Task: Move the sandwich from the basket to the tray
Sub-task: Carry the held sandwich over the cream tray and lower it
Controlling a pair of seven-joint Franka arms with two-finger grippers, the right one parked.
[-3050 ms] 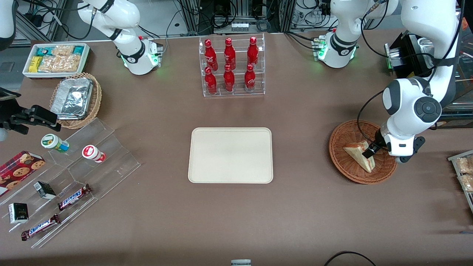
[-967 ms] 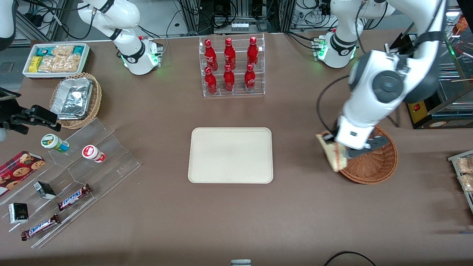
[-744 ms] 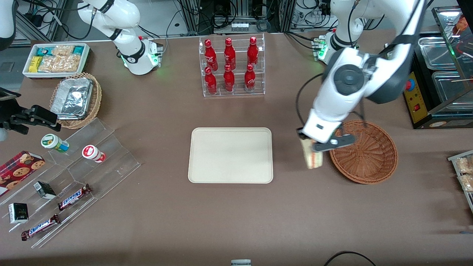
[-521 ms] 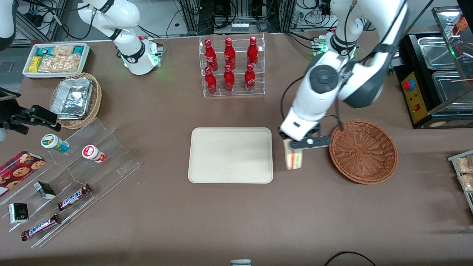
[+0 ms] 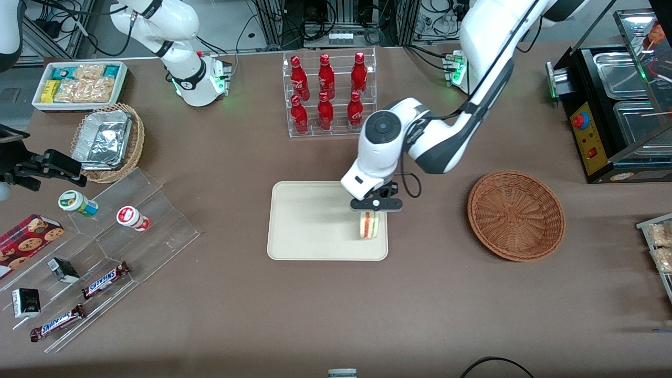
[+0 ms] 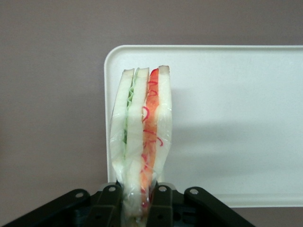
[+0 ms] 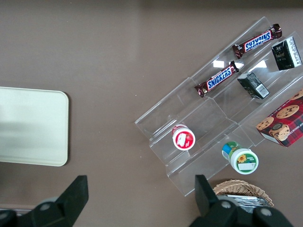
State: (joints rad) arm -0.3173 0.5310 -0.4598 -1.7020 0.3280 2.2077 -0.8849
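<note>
My gripper (image 5: 371,208) hangs over the cream tray (image 5: 310,220), above the end of it that lies toward the working arm. It is shut on the sandwich (image 5: 368,224), a plastic-wrapped wedge of white bread with red and green filling. In the left wrist view the sandwich (image 6: 141,137) stands on edge between the black fingers (image 6: 105,205), its tip over a corner of the tray (image 6: 227,118). I cannot tell whether it touches the tray. The reddish-brown wicker basket (image 5: 516,214) sits toward the working arm's end of the table with nothing in it.
A clear rack of red bottles (image 5: 328,94) stands farther from the front camera than the tray. Toward the parked arm's end are a clear stepped stand (image 5: 113,231) with snacks and cups, a tan basket of foil containers (image 5: 108,140) and a white snack bin (image 5: 80,84).
The gripper lifted the sandwich out of the basket and carried it sideways to above the tray. The basket now holds nothing.
</note>
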